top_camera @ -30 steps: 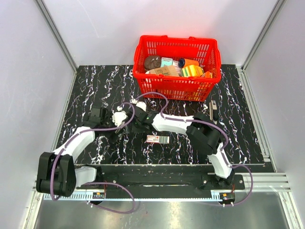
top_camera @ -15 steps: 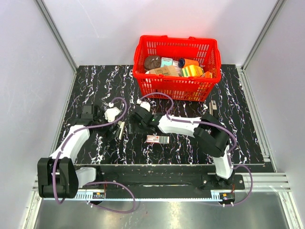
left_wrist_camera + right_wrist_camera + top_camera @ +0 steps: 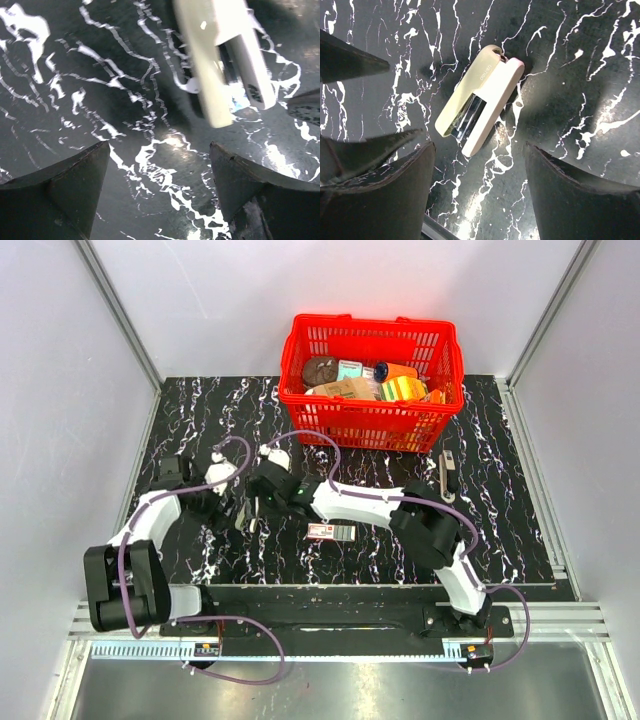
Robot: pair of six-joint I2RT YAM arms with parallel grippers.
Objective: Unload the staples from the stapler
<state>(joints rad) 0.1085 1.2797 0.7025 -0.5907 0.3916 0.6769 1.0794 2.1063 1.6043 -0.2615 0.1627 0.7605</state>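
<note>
The cream stapler (image 3: 480, 100) lies flat on the black marble table, its halves slightly apart and a shiny metal magazine (image 3: 469, 119) showing between them. I cannot make out any staples. From above, the stapler (image 3: 251, 512) sits between both grippers. My right gripper (image 3: 479, 146) hangs open just short of it, with nothing between the fingers. My left gripper (image 3: 157, 147) is also open over bare table, and the blurred stapler (image 3: 220, 60) lies beyond its fingertips. Neither gripper touches it.
A red basket (image 3: 372, 425) of groceries stands at the back. A small labelled box (image 3: 331, 531) lies on the table right of the stapler. A slim pale object (image 3: 447, 472) lies at the right. The left gripper's fingers (image 3: 350, 62) cross the right wrist view's left edge.
Both grippers were close together over the stapler a second ago. They have drawn apart and shifted left, and the stapler now lies free on the table.
</note>
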